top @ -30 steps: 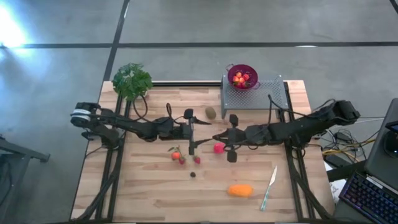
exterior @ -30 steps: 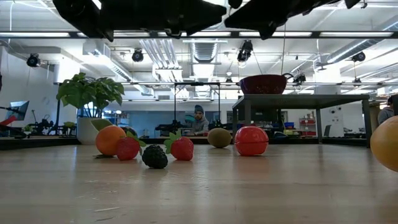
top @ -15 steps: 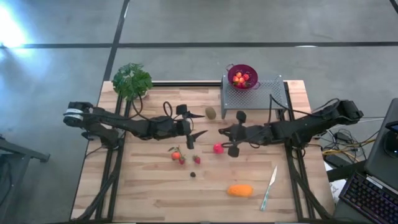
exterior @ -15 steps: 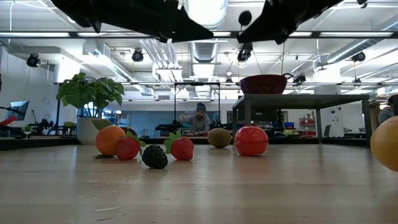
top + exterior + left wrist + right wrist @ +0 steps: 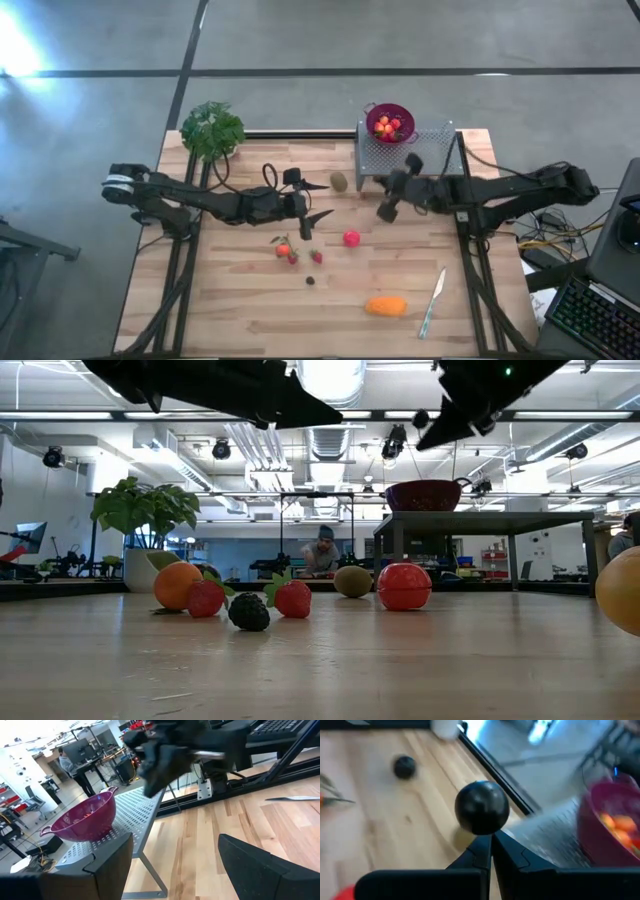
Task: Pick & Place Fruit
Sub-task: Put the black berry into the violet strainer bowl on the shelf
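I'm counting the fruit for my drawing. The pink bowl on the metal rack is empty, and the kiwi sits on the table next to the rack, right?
Not quite. The pink bowl on the metal rack already holds fruit, as the high view shows. The kiwi does sit on the table beside the rack.

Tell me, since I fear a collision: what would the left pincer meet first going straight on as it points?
Probably the right pincer: from above, the open left pincer points across at it, with nothing between. Their relative height is unclear.
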Action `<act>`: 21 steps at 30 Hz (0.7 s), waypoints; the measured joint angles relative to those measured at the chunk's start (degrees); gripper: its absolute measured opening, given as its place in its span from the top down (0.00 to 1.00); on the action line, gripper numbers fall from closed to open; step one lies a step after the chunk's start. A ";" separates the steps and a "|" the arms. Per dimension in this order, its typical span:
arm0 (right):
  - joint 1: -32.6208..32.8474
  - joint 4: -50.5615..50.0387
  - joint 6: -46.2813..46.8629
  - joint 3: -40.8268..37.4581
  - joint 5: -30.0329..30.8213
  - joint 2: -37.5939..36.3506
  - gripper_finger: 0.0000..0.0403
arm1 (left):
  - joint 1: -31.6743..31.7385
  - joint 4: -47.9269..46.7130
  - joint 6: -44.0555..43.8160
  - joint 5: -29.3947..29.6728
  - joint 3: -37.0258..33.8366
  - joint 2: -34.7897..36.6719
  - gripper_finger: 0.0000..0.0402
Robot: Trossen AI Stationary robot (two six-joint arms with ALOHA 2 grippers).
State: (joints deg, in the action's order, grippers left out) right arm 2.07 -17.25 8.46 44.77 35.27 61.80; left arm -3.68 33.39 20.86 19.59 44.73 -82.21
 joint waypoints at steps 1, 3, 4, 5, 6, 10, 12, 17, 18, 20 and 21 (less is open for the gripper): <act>-2.48 -1.43 0.35 0.00 -1.91 -0.99 0.98 | 0.00 0.01 -0.06 0.00 0.00 0.00 0.26; -7.76 -3.49 0.35 0.00 -6.04 -2.90 0.98 | 0.00 0.02 -0.28 0.00 0.00 0.00 0.26; -10.66 -3.89 -0.06 0.00 -7.89 -3.68 0.98 | 0.00 0.00 -0.30 0.00 0.00 0.00 0.26; -13.54 -3.78 -0.81 0.00 -9.66 -4.40 0.98 | 0.00 0.01 -0.33 0.00 0.02 0.00 0.26; -16.42 -3.45 -1.67 0.00 -11.79 -4.90 0.98 | 0.00 0.00 -0.33 0.00 0.02 0.00 0.26; -27.77 -2.89 -5.35 2.22 -21.66 -4.83 0.98 | 0.00 0.34 -0.33 0.00 0.08 -0.02 0.26; -32.66 -2.91 -6.34 4.22 -25.73 -3.37 0.98 | 0.00 0.72 -0.30 0.00 0.11 -0.02 0.26; -39.79 -5.35 -9.23 10.50 -31.62 2.43 0.98 | 0.00 0.98 -0.30 -0.01 0.13 -0.02 0.26; -40.62 -6.70 -9.86 12.03 -31.80 3.86 0.98 | 0.00 0.98 -0.30 -0.02 0.13 -0.02 0.26; -41.83 -9.54 -10.70 15.06 -31.90 7.04 0.98 | 0.00 0.96 -0.30 -0.02 0.13 -0.02 0.26; -42.17 -10.99 -11.27 16.53 -31.88 8.75 0.98 | 0.00 0.96 -0.30 -0.02 0.13 -0.02 0.26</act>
State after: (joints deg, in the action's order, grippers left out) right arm -40.10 -28.24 -2.80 61.31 3.40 70.55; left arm -3.68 34.35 20.56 19.57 44.86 -82.24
